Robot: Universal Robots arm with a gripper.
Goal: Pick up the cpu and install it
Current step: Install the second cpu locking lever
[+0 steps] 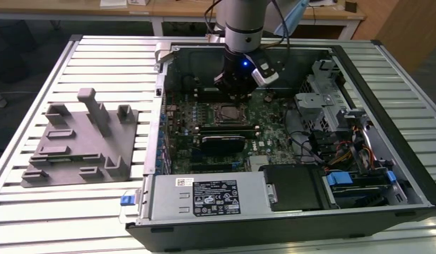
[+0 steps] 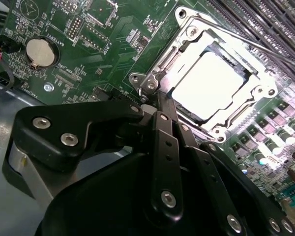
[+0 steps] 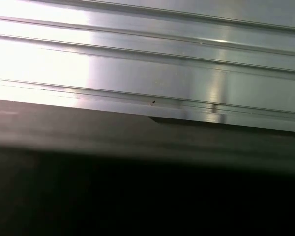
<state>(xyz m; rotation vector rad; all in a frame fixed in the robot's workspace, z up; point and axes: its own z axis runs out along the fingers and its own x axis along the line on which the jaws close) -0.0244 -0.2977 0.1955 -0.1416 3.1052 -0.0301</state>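
Observation:
The cpu (image 2: 211,86), a pale silver square, lies flat inside the metal socket frame (image 2: 187,42) on the green motherboard (image 2: 88,44). In the second wrist view my black gripper (image 2: 150,104) is shut, and its tips meet just beside the near corner of that frame, with nothing seen between them. In the exterior view the arm hangs inside the open computer case, and the gripper (image 1: 236,94) sits just behind the socket (image 1: 230,112).
A grey fixture plate (image 1: 80,143) with upright posts lies on the slatted metal table (image 1: 97,53) at the exterior view's left. The case walls (image 1: 161,106), the power supply (image 1: 203,196), drive cages (image 1: 331,100) and cables (image 1: 345,153) crowd around the board. A coin battery (image 2: 41,52) sits nearby.

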